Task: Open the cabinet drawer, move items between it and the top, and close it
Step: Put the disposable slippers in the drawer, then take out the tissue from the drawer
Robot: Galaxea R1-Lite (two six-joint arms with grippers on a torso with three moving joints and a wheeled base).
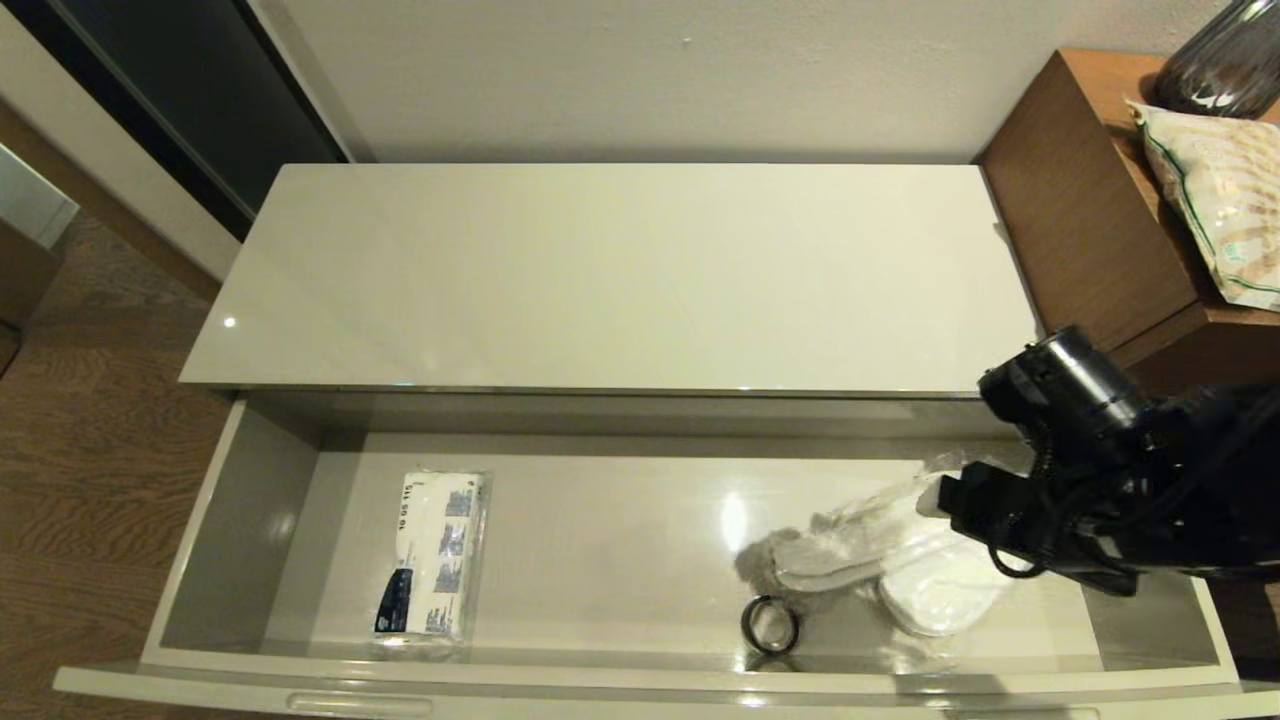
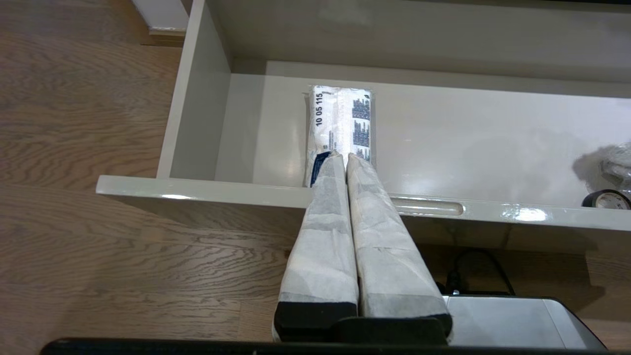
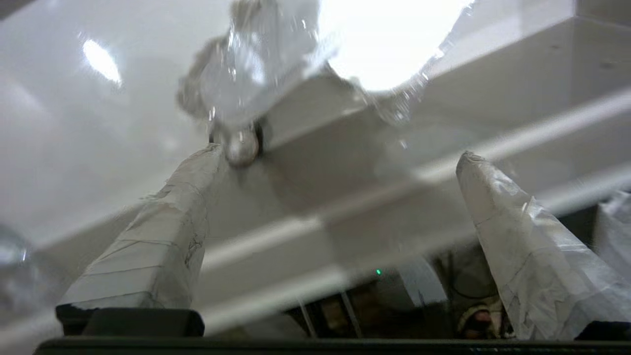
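The cabinet drawer [image 1: 240, 520] is pulled out below the glossy cream top [image 1: 620, 270], which is bare. A white tissue pack [image 1: 435, 565] with dark blue print lies in the drawer's left part. White slippers in a clear crinkly bag [image 1: 890, 560] lie in its right part. My right arm [image 1: 1090, 490] hangs over the drawer's right end beside the slippers, hiding its fingers in the head view. In the right wrist view my right gripper [image 3: 340, 150] is open and empty, with the slippers bag [image 3: 266, 64] just beyond its fingertips. My left gripper [image 2: 345, 157] is parked shut before the drawer front [image 2: 197, 190].
A small black ring [image 1: 770, 625] lies on the drawer floor beside the slippers, close to one right fingertip [image 3: 209, 153]. A brown wooden side table [image 1: 1080, 230] at the right carries a green-trimmed snack bag [image 1: 1220, 200] and a dark vase [image 1: 1225, 60]. Wooden floor lies at the left.
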